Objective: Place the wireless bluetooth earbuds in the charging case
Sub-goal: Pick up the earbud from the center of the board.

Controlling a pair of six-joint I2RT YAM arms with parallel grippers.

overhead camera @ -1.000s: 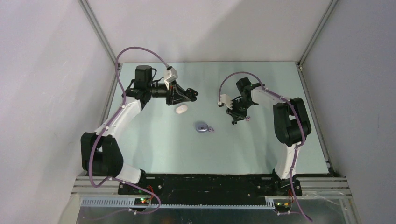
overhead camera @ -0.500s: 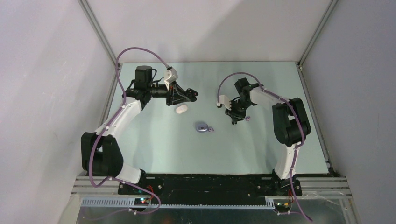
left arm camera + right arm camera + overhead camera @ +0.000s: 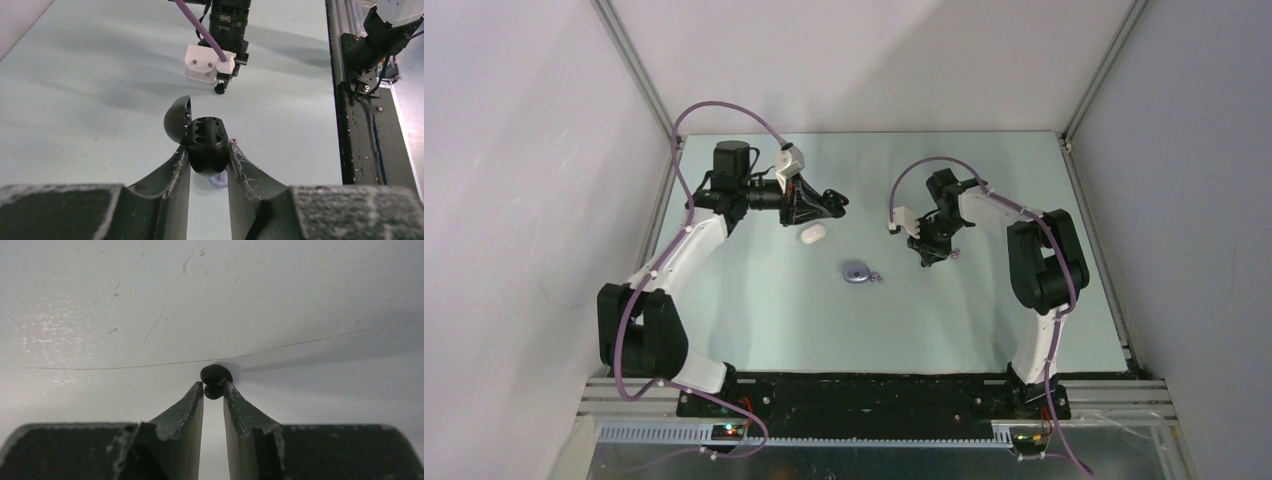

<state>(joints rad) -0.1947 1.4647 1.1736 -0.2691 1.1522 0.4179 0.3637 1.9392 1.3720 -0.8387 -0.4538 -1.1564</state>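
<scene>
My left gripper is shut on a black charging case, held above the table with its lid swung open to the left and its two moulded wells showing. In the top view this gripper hangs at the back left of the table. My right gripper is still part open around a tiny black earbud, not yet pinched, with the fingertips just over the table. From above, the right gripper points down right of centre, and a lavender earbud lies beside it.
A lavender case lies mid-table with a small lavender earbud at its right side. A white oval case rests below the left gripper. The right arm's white camera mount faces the left gripper.
The right gripper's fingers have narrowed around the black earbud and the gripper has shifted slightly towards the front. The left arm and its case have not moved.
</scene>
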